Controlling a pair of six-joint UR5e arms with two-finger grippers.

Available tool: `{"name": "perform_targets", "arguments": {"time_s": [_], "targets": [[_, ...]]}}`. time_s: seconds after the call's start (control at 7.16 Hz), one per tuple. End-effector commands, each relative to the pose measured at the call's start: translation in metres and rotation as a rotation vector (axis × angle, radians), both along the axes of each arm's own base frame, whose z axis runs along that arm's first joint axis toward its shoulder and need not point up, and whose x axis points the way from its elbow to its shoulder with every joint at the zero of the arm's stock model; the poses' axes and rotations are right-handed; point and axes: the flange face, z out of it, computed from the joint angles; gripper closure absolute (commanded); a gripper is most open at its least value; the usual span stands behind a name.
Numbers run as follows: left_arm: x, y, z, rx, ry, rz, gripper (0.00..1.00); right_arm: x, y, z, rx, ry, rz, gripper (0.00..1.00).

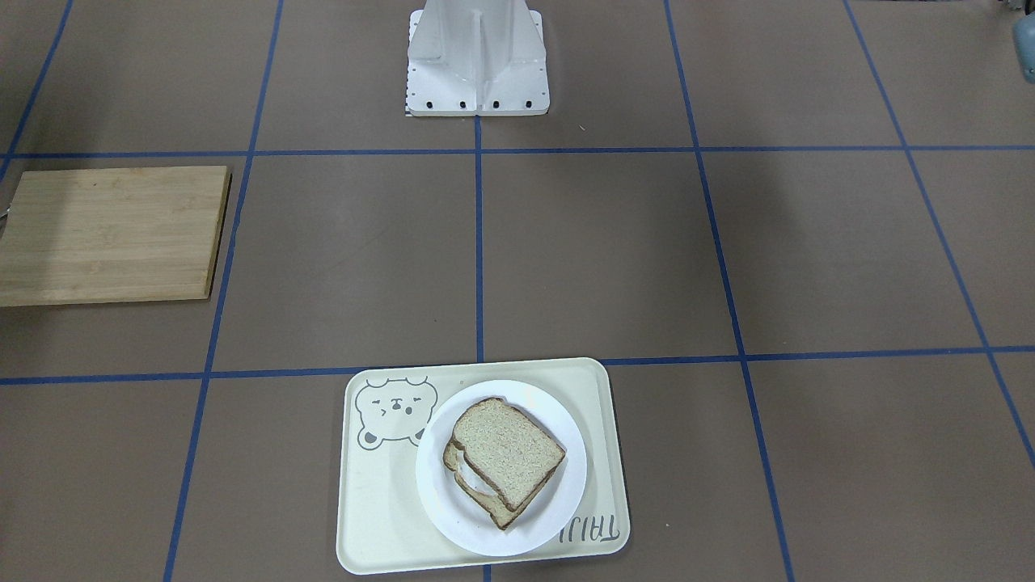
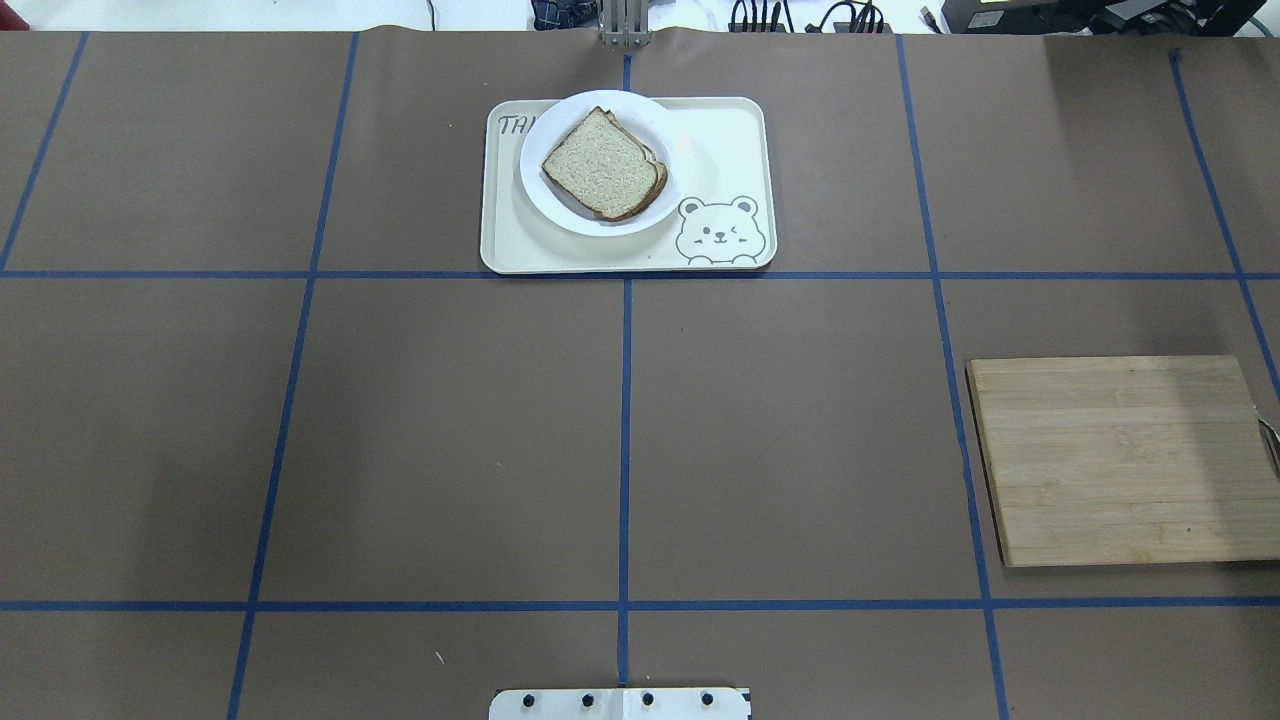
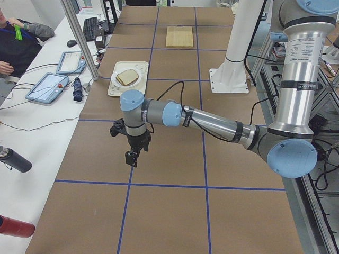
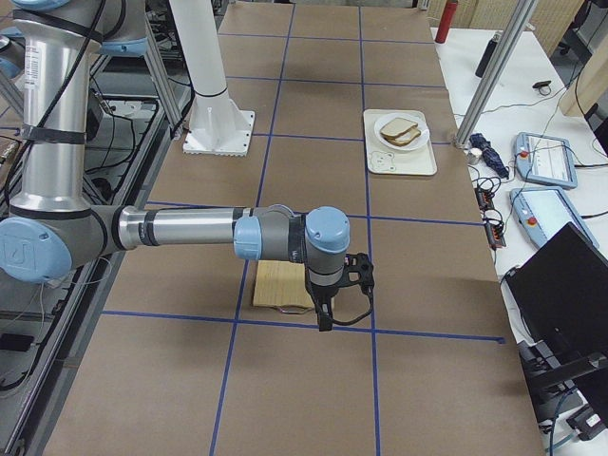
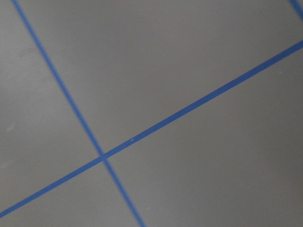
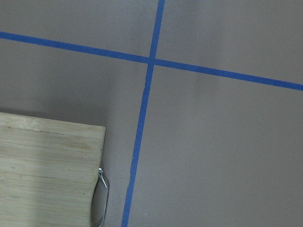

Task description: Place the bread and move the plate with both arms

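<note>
The left gripper (image 3: pixel 130 157), black and pointing down, hangs over the brown paper-covered table (image 3: pixel 175 211) in the view from the left end, carried by the grey-silver left arm (image 3: pixel 212 123) with its pale blue joint caps. Its fingers are spread wide open. From the right end, the right gripper (image 4: pixel 324 321) hangs above a blue tape line (image 4: pixel 427 334), its own state, spread or pressed together, unclear, while the right arm (image 4: pixel 180 228) hides part of a wooden cutting board (image 4: pixel 275 285). Facing the robot, the bread (image 1: pixel 508 449), a grainy pale-tan slice with dark brown crust, lies on a second slice (image 1: pixel 457 461) on the round, glossy white plate (image 1: pixel 558 501). The plate sits on a cream rectangular tray (image 1: pixel 380 517) bearing a bear drawing, well apart from both grippers. Overhead, the tray's near edge meets a tape line and the cutting board lies far right. The left wrist view shows only paper and crossing tape; the right wrist view shows the board's corner and a thin metal handle (image 6: pixel 106 191).
</note>
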Motion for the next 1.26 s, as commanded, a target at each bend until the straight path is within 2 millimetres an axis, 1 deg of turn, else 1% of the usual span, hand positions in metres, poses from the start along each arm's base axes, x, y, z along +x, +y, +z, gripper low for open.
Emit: {"name": "perform_targets", "arguments": {"time_s": [0.0, 0.14, 0.28, 0.42, 0.56, 1.12], "targets": [[-0.029, 0.035, 0.041, -0.028, 0.011, -0.05, 0.02, 0.0, 0.0, 0.003, -0.007, -0.001, 0.0, 0.0], [-0.027, 0.064, 0.065, -0.022, 0.051, -0.053, 0.01, 0.0, 0.0, 0.003, -0.007, -0.001, 0.0, 0.0], [-0.025, 0.073, 0.07, -0.02, 0.085, -0.052, 0.01, 0.0, 0.0, 0.003, -0.006, -0.001, 0.001, 0.0], [-0.02, 0.079, 0.082, -0.065, 0.157, -0.049, 0.01, 0.0, 0.0, 0.003, -0.007, -0.001, 0.0, 0.0], [-0.016, 0.083, 0.087, -0.089, 0.219, -0.049, 0.02, 0.0, -0.001, 0.003, -0.005, 0.001, 0.0, 0.0], [-0.015, 0.082, 0.088, -0.082, 0.218, -0.043, 0.01, 0.0, -0.001, 0.005, -0.01, 0.002, 0.0, 0.0]]}}
